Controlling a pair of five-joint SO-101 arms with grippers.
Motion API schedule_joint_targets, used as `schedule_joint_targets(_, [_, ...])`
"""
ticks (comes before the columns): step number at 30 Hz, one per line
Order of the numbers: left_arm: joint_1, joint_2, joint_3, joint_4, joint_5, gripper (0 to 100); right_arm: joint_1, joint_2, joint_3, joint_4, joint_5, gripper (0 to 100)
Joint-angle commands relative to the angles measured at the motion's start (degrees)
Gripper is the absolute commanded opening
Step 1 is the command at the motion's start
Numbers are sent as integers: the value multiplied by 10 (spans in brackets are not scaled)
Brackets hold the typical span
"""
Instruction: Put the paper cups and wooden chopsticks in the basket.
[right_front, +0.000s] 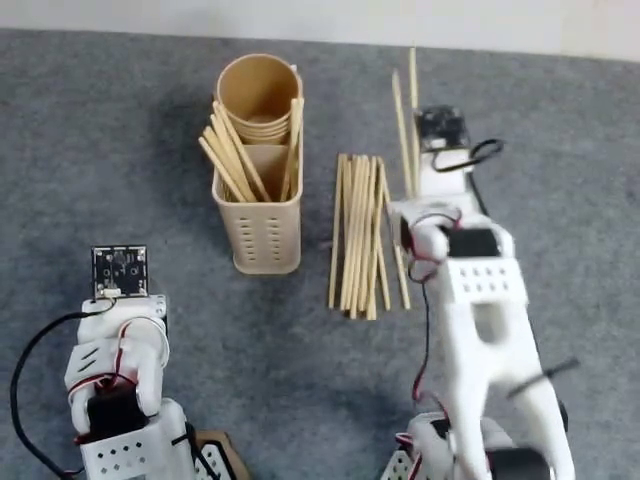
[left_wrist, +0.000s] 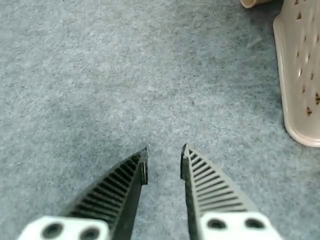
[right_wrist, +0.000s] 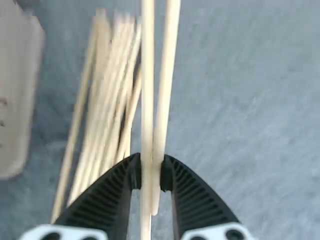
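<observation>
Chopsticks: plain pale wood, thin and straight, no wrapping. Paper cups (right_front: 258, 92): tan, nested into one stack on the mat just behind the basket, mouth open to the high camera. Several rims show, but an exact count is not possible.

Basket (right_front: 262, 238): beige plastic with perforated walls, lying on the mat left of centre. One basket. A fan of chopsticks in the basket (right_front: 232, 160) sits with ends leaning toward the cups; roughly seven or eight.

Loose chopsticks (right_front: 358, 235): one flat bundle on the mat just right of the basket, lying roughly parallel. About a dozen, overlapping too much for a firm count.

Right gripper (right_wrist: 151, 165): fingers clamped on two held chopsticks (right_wrist: 147, 75), which stick out past the fingertips, beside the loose bundle on the side away from the basket.

Left gripper (left_wrist: 165, 150): fingers slightly apart with nothing between them, over bare mat, near the basket's corner but clear of it.

Surface: grey carpet-like mat (right_front: 120, 130). A pale strip (right_front: 500, 20) runs along its far edge.
</observation>
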Motion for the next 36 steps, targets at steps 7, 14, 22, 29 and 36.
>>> schedule_joint_targets(7, [36, -3, 4, -11, -7, 127, -56, -89, -165, 12, -6, 5])
schedule_joint_targets(14, [36, -3, 5, -11, -7, 127, -177, -87, -254, -135, -11, 5])
schedule_joint_targets(22, [38, -3, 12, -12, -8, 127, -288, -23, -189, -280, -11, 5])
schedule_joint_targets(29, [38, -3, 13, -12, -8, 127, -294, -1, -63, -431, -34, 5])
schedule_joint_targets(36, [39, -3, 13, -12, -8, 127, -291, -1, 35, -483, -42, 5])
